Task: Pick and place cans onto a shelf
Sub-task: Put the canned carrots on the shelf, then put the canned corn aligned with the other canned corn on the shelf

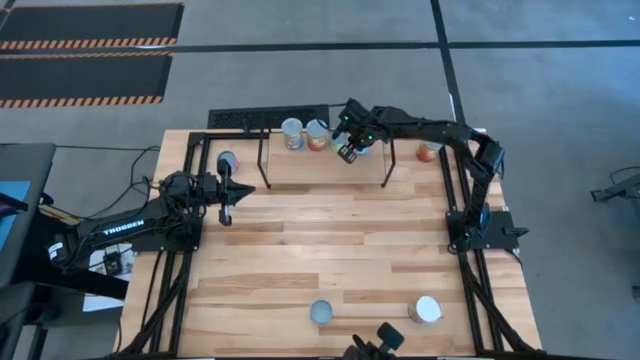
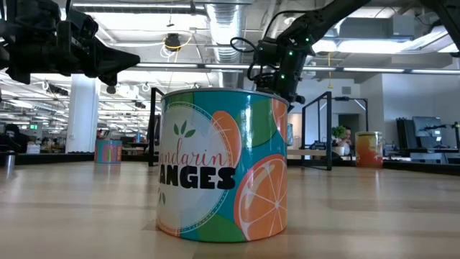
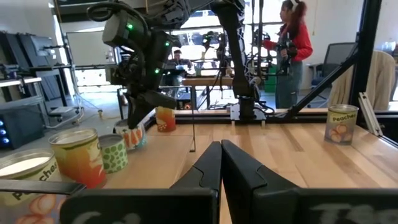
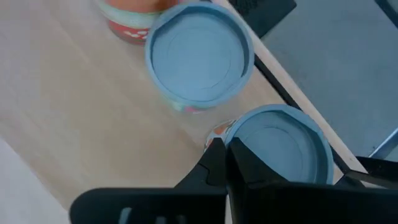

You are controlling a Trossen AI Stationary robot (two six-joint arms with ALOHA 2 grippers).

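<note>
The light-wood shelf (image 1: 330, 172) stands at the table's far edge. Four cans (image 1: 292, 133) (image 1: 318, 135) stand on it, two of them at or under my right gripper (image 1: 350, 150). That gripper is shut and points down, its tips (image 4: 222, 152) beside one can's rim. My left gripper (image 1: 243, 188) is shut and empty above the table's left part, near a peach can (image 1: 227, 160). Other cans stand on the table to the right of the shelf (image 1: 428, 151) and at the near edge (image 1: 322, 312) (image 1: 427, 309). My right gripper's shut fingertips (image 4: 214, 152) stand at the rim (image 4: 239, 127) of the can nearest the shelf's far edge, coming from above. I cannot tell whether they touch it. The can stands upright on the shelf.
Black wire frames (image 1: 390, 165) stand at the shelf's two ends. The mandarin-orange can (image 2: 223, 165) fills the low view's middle. People (image 3: 292, 43) are in the room beyond the table. Bare planks (image 1: 330, 240) lie between the shelf and the near cans.
</note>
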